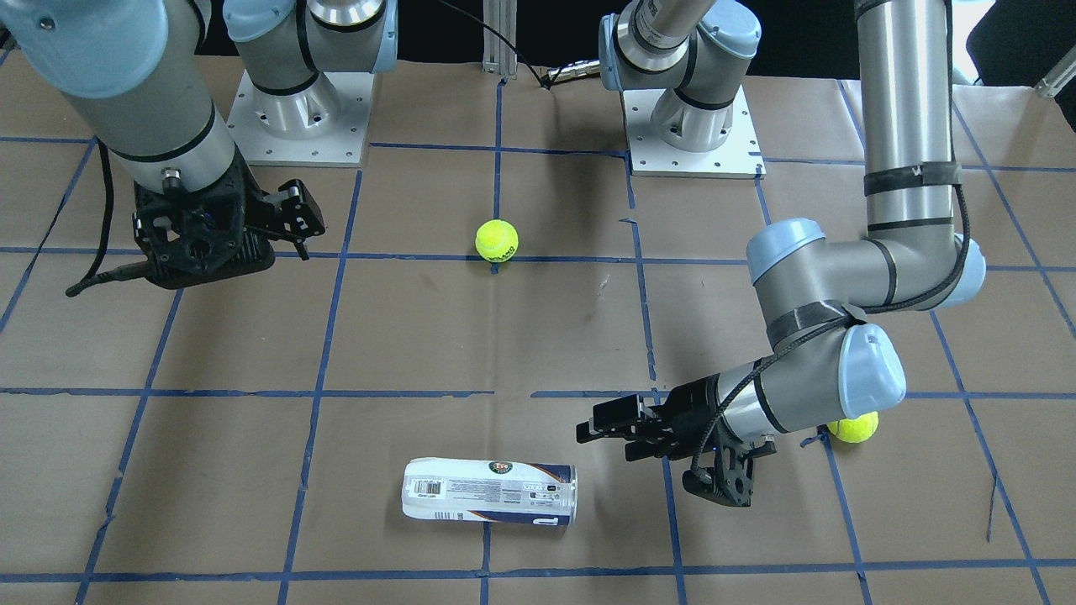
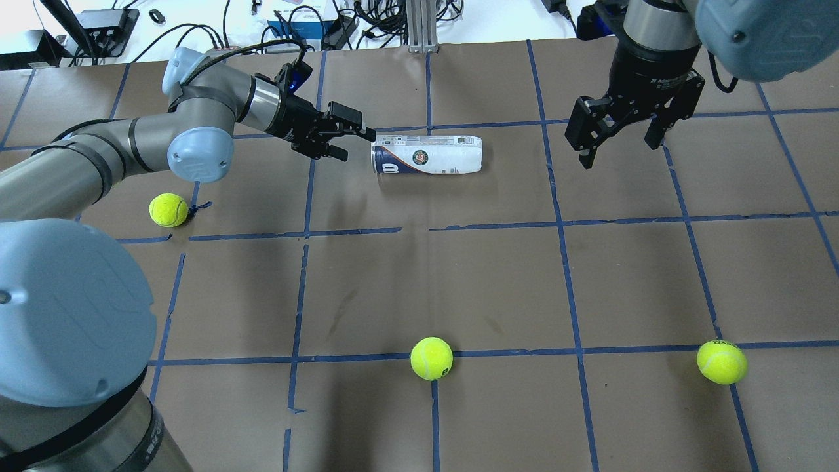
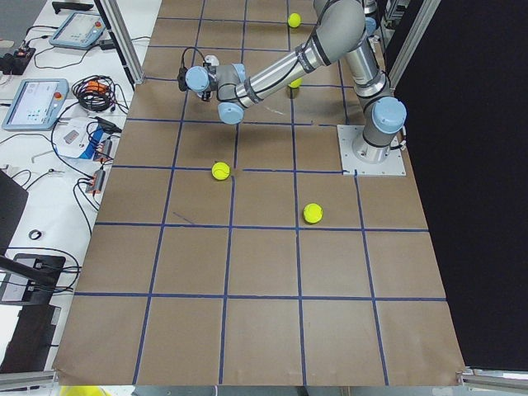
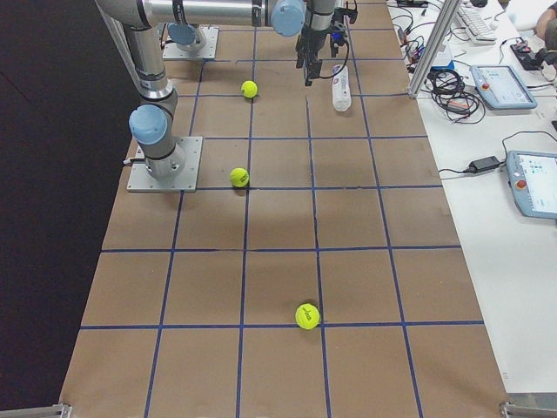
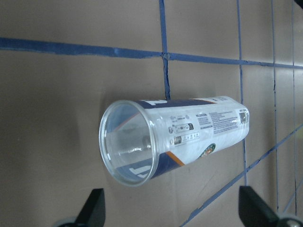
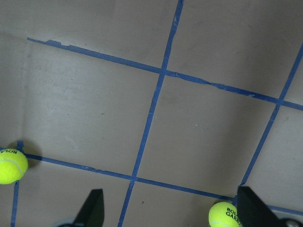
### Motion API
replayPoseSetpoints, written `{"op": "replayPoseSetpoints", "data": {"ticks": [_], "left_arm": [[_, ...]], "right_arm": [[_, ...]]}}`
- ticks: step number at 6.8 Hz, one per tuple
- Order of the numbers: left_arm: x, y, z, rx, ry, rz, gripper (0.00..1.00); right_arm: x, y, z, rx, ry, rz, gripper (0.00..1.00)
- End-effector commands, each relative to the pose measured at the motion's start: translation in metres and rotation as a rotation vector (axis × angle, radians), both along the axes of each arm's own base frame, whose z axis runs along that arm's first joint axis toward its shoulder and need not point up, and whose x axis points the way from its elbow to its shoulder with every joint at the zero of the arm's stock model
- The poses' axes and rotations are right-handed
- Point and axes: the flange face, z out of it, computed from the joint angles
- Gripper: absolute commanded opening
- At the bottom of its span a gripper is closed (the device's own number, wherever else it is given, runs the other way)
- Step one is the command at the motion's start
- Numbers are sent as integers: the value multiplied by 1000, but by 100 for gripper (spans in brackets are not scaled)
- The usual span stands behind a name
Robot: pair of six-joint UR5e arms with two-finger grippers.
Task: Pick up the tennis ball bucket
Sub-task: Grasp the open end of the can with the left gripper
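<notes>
Tennis ball bucket (image 2: pixel 427 155) lies flat on its side on the worktop (image 2: pixel 498 282), over on the far side from the robot's base, approx. mid-width. Its long axis runs left-right across the worktop. White and navy label faces up, w/ barcode and round emblem showing. In the left wrist view the clear round end of the tube looks straight back at the camera.

Left hand (image 2: pixel 354 139) sits higher than that end, close beside it but not touching. Its 2 fingers are spread wide and nothing is between them. The arm reaches in low and slanting down.

Right hand (image 2: pixel 619 149) hangs above the worktop past the bucket's other end, well apart from it. Its fingers point down, spread wide, nothing held.

5 yellow-green tennis balls lie loose on the brown paper w/ blue tape grid. 1 ball (image 2: pixel 169 210) is near the left arm's elbow. 1 ball (image 2: pixel 431 358) sits on a tape line nearer the robot, approx. centre. 1 ball (image 2: pixel 721 361) is off toward the right side on the same line.
</notes>
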Motion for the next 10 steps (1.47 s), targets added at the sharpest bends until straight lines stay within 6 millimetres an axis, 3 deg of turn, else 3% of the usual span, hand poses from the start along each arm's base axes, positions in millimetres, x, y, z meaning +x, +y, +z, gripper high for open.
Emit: {"op": "replayPoseSetpoints", "data": {"ticks": [1,3,5,6,8,10], "left_arm": [[-7,-7,-14,27,23,35,98],[-11,-10,-26,46,89,54,96],[-17,-13,-31,73,100,99,94],[-19,-13,-32,71,96,99,86],[-21,-12,-33,76,100,99,30],[-32,-8,-21,85,102,110,8]], "right_arm": [[-16,-2,2,-3,5,-88,100],[-16,-1,2,-2,17,-195,96],[-14,-1,7,-12,16,-230,99],[-13,-1,6,-12,6,-247,99],[-7,-1,8,-17,16,-332,99],[-4,0,7,-14,19,-330,100]]}}
